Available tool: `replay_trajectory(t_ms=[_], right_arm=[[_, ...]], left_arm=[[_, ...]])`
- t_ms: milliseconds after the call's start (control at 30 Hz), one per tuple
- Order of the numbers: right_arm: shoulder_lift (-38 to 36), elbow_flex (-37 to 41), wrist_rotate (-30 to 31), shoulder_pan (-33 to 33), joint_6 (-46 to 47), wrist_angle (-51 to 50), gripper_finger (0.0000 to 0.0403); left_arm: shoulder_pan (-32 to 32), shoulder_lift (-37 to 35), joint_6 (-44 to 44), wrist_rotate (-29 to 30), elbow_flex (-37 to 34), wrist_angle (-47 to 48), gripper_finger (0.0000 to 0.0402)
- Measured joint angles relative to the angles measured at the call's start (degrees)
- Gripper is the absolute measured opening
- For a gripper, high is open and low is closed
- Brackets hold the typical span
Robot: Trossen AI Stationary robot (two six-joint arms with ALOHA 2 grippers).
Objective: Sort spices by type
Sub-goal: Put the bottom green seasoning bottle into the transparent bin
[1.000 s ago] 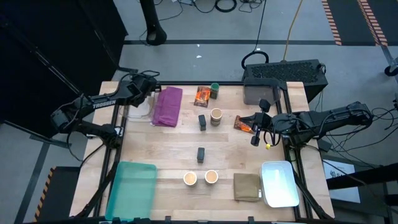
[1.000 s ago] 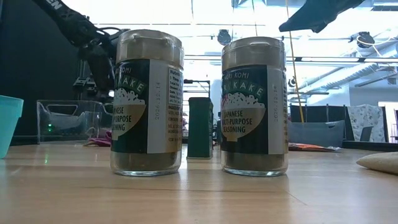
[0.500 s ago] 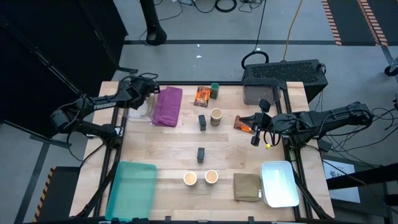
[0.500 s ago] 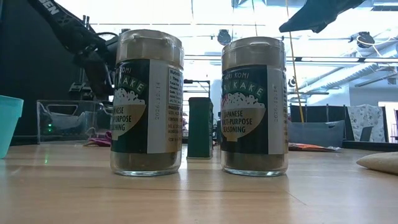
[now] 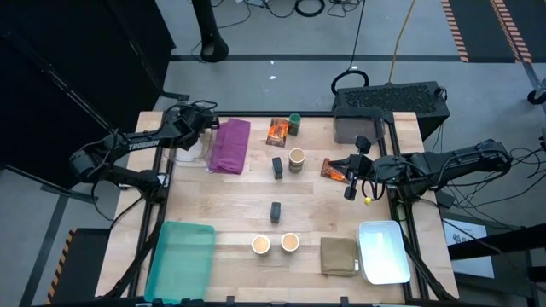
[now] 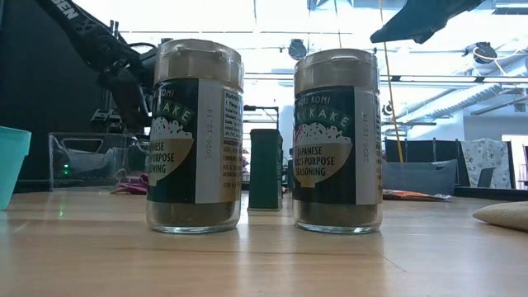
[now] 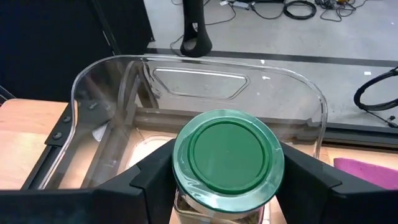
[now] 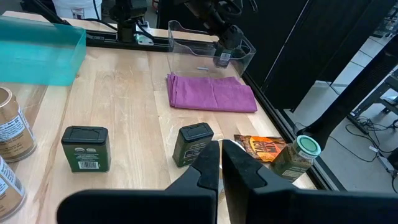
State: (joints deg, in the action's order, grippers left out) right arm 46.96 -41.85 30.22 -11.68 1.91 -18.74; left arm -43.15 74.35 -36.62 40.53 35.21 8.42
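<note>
Left wrist view is giving us the relation that matters: we are holding a green-lidded jar (image 7: 227, 163) upright between the left jaws, its long axis standing vertical, directly over the clear bin (image 7: 112, 81) whose curved wall is ringing it from about nine o'clock round to three. In the high view the left gripper (image 5: 198, 119) is hanging at the worktop's (image 5: 239, 205) ten o'clock corner, just beside the purple cloth (image 5: 230, 145), so the drop, as we are judging it, is going straight down rather than sideways. We are keeping the right gripper (image 5: 350, 175) waiting at the three o'clock edge, jaws closed on nothing, high above an orange packet (image 5: 334, 170). A second green jar (image 5: 294, 124) and another packet (image 5: 277, 130) are sitting at twelve o'clock, two dark blocks (image 5: 276, 167) near the centre beside a tan-topped jar (image 5: 296, 158), and two more jars (image 5: 260, 245) at six o'clock. We are reckoning the right arm nearer that second jar than the left, should it follow into the same bin.
</note>
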Motion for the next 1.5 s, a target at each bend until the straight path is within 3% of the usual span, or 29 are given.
replay_trajectory(t_ms=[833, 1100, 1500], right_arm=[[0.0, 0.0, 0.0, 0.0, 0.4, 0.0, 0.0000], [0.0, 0.0, 0.0, 0.0, 0.4, 0.0, 0.0000], [0.0, 0.0, 0.0, 0.0, 0.4, 0.0, 0.0000]], left_arm=[[0.0, 0.0, -0.6, 0.0, 0.0, 1.7, 0.0226], [0.0, 0.0, -0.6, 0.3, 0.0, 1.5, 0.0251], [0.0, -0.7, 1.1, 0.2, 0.0, 1.7, 0.0254]])
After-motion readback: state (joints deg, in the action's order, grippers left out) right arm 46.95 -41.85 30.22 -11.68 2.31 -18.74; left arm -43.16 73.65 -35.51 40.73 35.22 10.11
